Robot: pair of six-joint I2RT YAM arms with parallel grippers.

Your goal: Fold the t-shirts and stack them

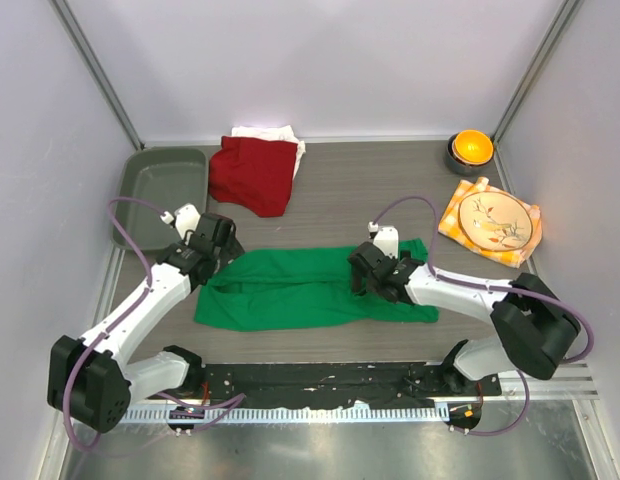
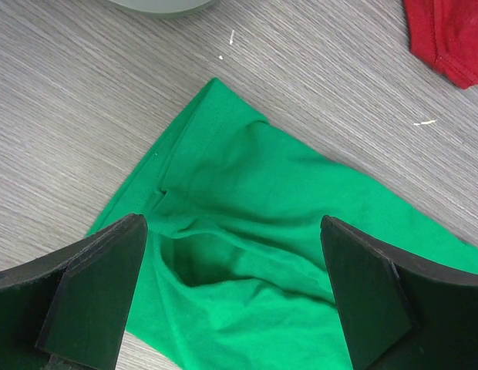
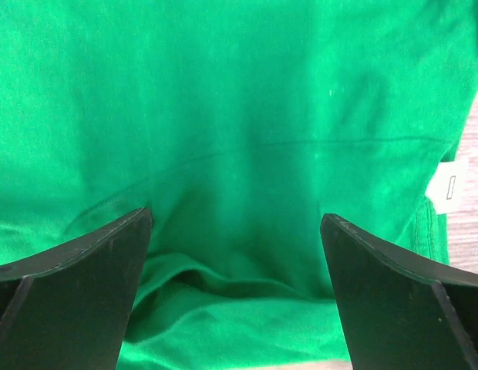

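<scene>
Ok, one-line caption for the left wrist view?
Left gripper open over the green t-shirt and its rumpled end, dark red t-shirt at upper right.

A bright green cloth t-shirt lies flat, folded into a long wrinkled band, near and right of the grey tray. Just right of that tray, a crumpled dark red t-shirt overlaps a white t-shirt.

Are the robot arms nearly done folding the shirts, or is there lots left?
Past halfway, I'd guess. Looks done: the red t-shirt lies on the white t-shirt at the back, roughly folded. In hand: the green t-shirt lies in a long band mid-table, with the left gripper and right gripper both open over it, holding nothing. Left: fold the green one smaller and put it on the pile.
</scene>
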